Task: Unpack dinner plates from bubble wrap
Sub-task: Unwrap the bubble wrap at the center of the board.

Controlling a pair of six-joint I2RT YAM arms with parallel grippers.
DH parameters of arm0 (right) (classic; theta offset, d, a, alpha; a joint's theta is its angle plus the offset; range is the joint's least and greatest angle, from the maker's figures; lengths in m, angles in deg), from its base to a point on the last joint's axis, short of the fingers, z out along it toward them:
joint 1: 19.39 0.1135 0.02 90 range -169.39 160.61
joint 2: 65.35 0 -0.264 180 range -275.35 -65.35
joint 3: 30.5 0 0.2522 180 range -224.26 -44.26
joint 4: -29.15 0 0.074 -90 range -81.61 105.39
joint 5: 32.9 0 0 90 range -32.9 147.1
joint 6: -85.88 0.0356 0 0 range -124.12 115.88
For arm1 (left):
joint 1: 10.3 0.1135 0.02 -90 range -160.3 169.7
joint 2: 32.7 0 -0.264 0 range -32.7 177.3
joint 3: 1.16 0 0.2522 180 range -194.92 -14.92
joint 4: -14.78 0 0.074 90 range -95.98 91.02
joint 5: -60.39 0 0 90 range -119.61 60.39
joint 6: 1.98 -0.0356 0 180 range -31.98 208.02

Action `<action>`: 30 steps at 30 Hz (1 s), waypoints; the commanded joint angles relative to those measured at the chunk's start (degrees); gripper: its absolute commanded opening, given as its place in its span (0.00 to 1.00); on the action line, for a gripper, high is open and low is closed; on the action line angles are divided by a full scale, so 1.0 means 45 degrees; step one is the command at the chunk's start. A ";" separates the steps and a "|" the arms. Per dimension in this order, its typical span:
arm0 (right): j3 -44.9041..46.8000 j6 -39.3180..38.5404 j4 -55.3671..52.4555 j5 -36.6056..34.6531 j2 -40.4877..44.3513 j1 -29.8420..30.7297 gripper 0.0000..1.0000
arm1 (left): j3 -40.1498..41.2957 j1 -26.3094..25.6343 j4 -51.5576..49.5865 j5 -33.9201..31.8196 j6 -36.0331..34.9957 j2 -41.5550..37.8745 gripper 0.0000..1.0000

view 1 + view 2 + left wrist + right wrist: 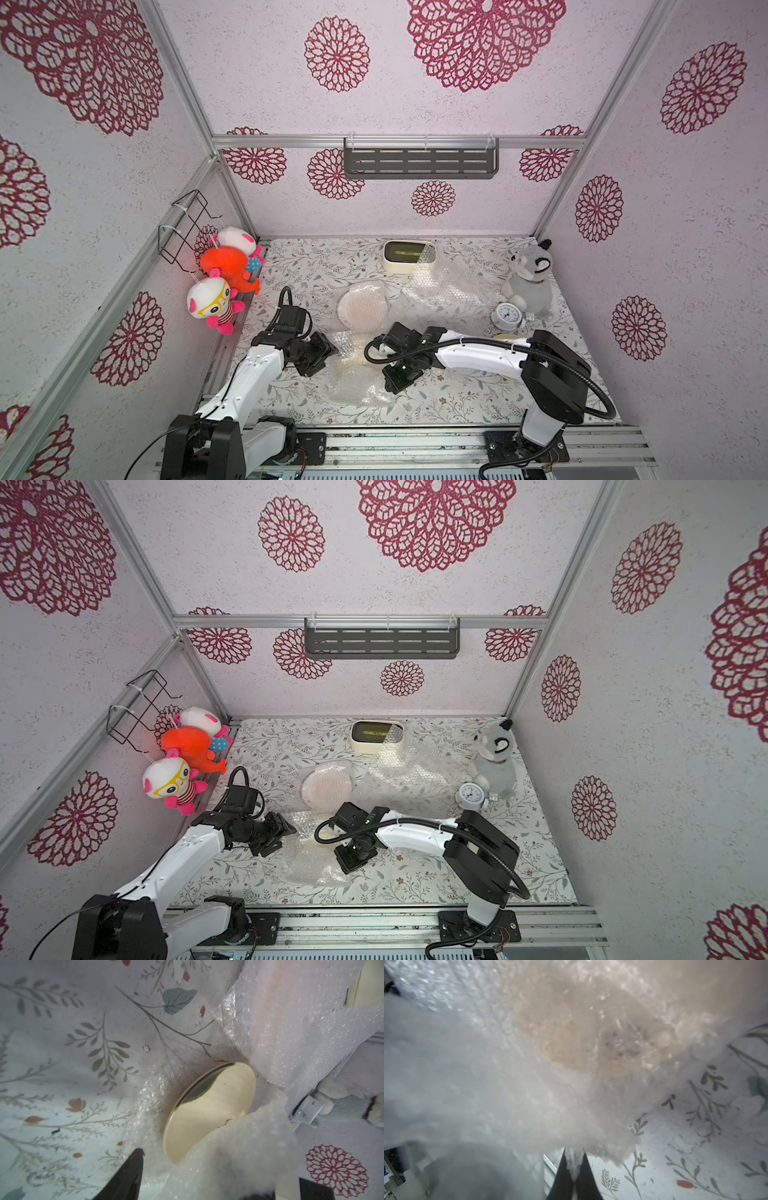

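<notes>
the right jaws are pinched shut on a fold of bubble wrap [488,1084]. the left jaws stand spread, with wrap bunched between them. a cream plate [212,1109] lies half bared on the table [457,399] between the arms. peel the sheet low and slowly, so the plate neither drags nor tips.

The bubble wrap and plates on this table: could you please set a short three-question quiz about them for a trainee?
1. True or false: the right gripper is shut on the bubble wrap.
2. Which stands beside the grey plush toy? A alarm clock, B mug, C book.
3. Fill in: in the left wrist view, bubble wrap covers the cream plate ___.
Key: 1 true; 2 A; 3 partly.
</notes>
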 commanded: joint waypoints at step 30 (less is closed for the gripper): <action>-0.2002 0.0208 0.0698 -0.1599 0.0190 -0.0673 0.40 | -0.2637 0.2637 -0.0121 0.0829 -0.2141 0.1951 0.00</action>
